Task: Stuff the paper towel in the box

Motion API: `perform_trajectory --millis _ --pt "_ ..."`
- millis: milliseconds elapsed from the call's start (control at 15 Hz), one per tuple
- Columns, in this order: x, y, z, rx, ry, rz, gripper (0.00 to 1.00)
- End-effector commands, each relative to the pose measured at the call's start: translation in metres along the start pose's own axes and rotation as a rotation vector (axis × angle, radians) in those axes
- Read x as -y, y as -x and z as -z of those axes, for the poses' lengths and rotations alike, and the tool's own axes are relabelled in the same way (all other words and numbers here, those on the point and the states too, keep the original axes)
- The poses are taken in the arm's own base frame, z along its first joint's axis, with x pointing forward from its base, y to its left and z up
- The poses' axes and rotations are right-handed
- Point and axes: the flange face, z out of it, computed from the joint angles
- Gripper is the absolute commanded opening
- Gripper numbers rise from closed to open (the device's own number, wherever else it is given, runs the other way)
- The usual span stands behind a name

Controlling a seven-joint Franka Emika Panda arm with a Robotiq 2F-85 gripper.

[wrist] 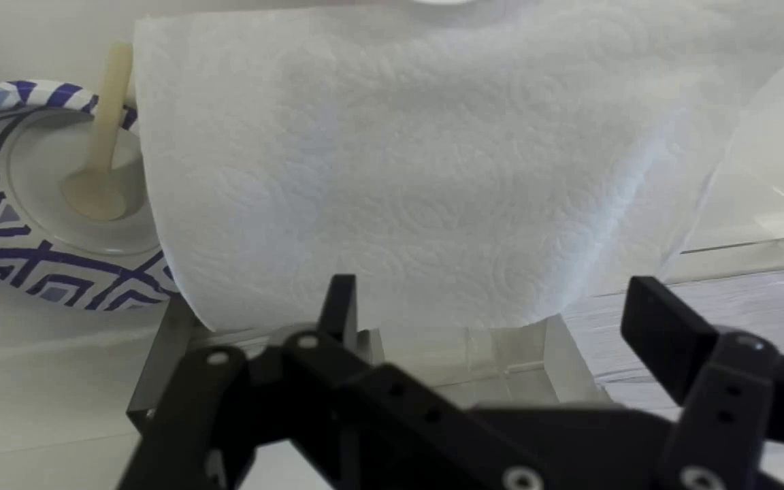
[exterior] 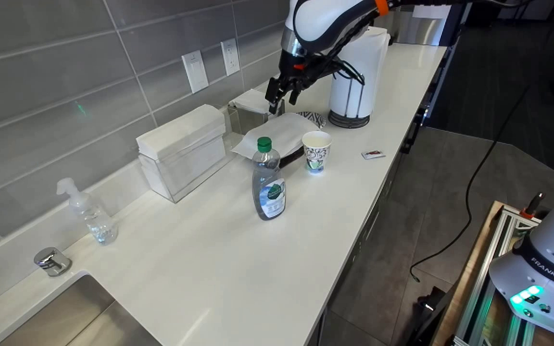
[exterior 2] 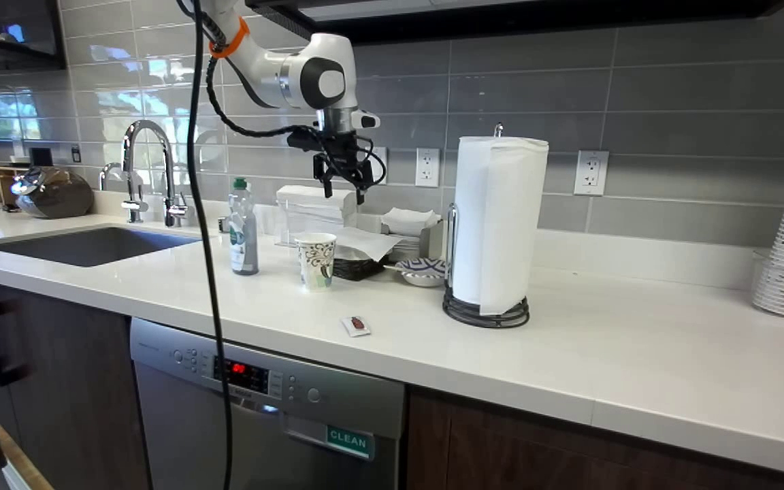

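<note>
Tag (exterior 2: 350,441) on d/washer (exterior 2: 266,425) reads CLEAN; robot base (exterior: 546,266), FRANKA; embossed ppr towel (wrist: 426,170); pincer (wrist: 497,303) unloaded w/ jaws apart.

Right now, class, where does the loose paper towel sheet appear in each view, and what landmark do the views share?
In an exterior view: paper towel sheet, just above centre.
In an exterior view: paper towel sheet, just left of centre.
Wrist view: paper towel sheet, across the upper middle.
Shared landmark: patterned bowl, beside the sheet in all three.
</note>
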Motion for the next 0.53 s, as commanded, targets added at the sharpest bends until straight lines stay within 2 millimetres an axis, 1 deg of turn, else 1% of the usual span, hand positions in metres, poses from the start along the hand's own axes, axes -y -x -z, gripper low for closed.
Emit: perform_trajectory --millis 0,267,467 --pt "0.003 -0.013 -0.033 -0.025 0.008 0.021 1.0" --pt "0.002 -0.025 -0.057 -0.065 0.011 0.03 1.0" --pt "0.004 -0.027 -0.077 -0.044 0.002 0.023 1.0"
